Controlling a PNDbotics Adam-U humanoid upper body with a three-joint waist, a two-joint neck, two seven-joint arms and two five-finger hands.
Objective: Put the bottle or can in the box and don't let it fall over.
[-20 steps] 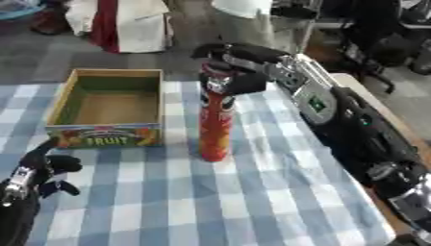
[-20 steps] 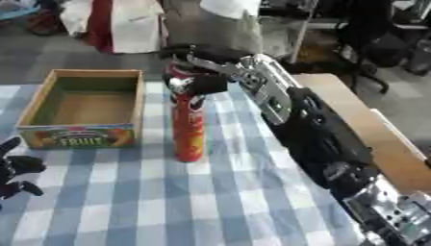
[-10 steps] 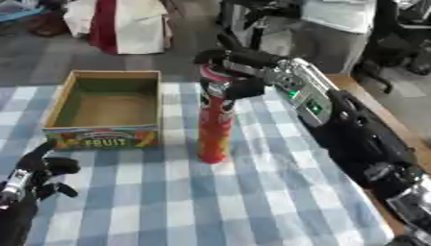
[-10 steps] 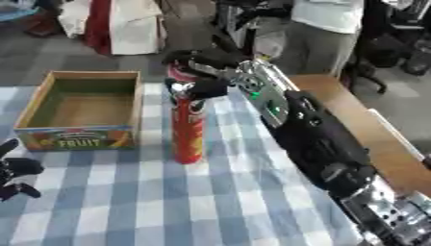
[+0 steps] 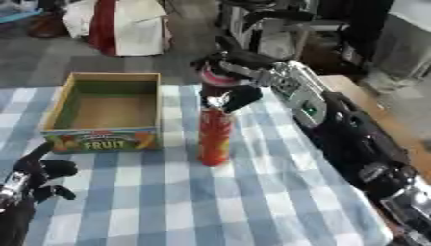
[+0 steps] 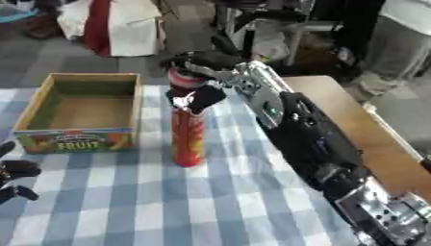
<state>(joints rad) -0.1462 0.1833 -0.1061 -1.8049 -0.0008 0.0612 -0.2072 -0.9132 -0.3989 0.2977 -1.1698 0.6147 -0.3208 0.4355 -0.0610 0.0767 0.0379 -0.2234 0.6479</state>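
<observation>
Left eye view: the tall red can (image 5: 214, 137) is seen upright on the checked cloth (image 5: 252, 202), just beside the fruit box (image 5: 105, 141), as it was a second ago — no lift yet. The right hand (image 5: 225, 79) stays curled around its top. The left hand (image 5: 38, 178) is partly cut off; its fingers are open and empty.
</observation>
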